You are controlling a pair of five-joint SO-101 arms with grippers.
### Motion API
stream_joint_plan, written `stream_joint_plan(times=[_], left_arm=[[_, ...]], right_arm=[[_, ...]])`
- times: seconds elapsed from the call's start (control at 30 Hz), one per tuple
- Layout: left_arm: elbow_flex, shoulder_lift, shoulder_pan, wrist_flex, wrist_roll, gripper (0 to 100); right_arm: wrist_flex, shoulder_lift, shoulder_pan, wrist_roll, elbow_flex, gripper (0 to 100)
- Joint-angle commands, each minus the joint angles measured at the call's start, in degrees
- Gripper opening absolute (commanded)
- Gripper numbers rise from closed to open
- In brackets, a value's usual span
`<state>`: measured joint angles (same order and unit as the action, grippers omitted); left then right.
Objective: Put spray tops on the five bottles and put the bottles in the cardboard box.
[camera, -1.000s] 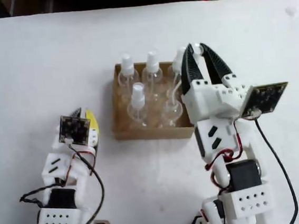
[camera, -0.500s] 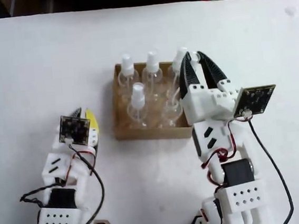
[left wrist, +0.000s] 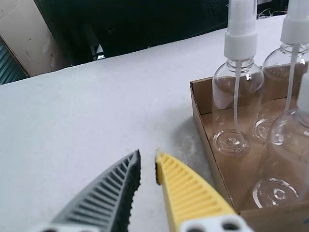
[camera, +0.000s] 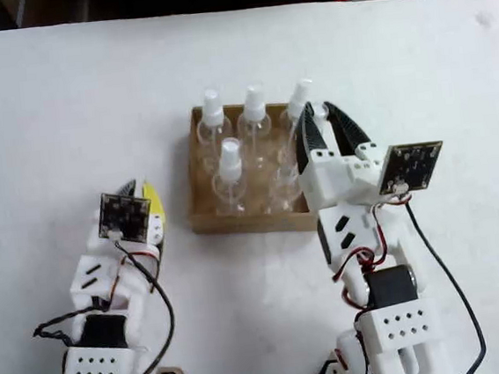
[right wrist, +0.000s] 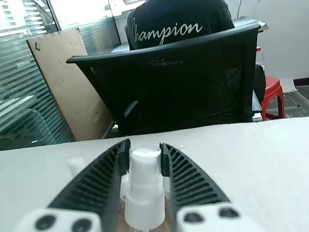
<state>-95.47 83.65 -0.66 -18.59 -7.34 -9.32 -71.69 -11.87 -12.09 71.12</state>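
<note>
1. Over the right-hand end of the shallow brown cardboard box [camera: 253,223], the right arm's end effector [camera: 320,107], black-fingered on a white body, has its jaws parted by a narrow gap. As far as I can judge, it grips a separate white spray top.
2. Just past its tips, in the box's far right corner, stands a clear plastic bottle with a white spray top [camera: 301,94]. The right wrist view sees the gripped top in the gap.
3. Over the last second this end effector has drawn back toward its base and its jaws have kept about the same opening. The bottle has stayed put, so this reads as the gripped top being carried back toward the near-right bottle.
4. The far-left bottle [camera: 213,115], far-middle bottle [camera: 254,111] and near-left bottle [camera: 232,167] stand capped and upright in the box. What looks like a fifth bottle [camera: 284,182] sits near right, its neck hidden under the arm.
5. With all five apparently boxed, the task looks nearly finished; only the gripped top has still to go on the near-right bottle.
6. Left of the box, well apart on the white tabletop [camera: 90,87], the left end effector [left wrist: 147,162], grey and yellow, is closed to a slit, empty and unmoved.
</note>
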Motion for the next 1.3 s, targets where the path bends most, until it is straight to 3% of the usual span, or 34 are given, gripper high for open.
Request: stream_joint_plan(times=[0.0,0.97,1.27], left_arm=[[1.05,0.66,0.48,1.23,-0.62,6],[1.05,0.66,0.57,0.97,-0.62,6],[1.05,0.66,0.57,0.97,-0.62,6]], right_arm=[[1.63,-0.66,-4.44,4.57,1.23,1.5],[1.89,4.79,-6.37,6.68,5.54,1.5],[12.62,4.88,-6.29,6.86,12.4,1.5]])
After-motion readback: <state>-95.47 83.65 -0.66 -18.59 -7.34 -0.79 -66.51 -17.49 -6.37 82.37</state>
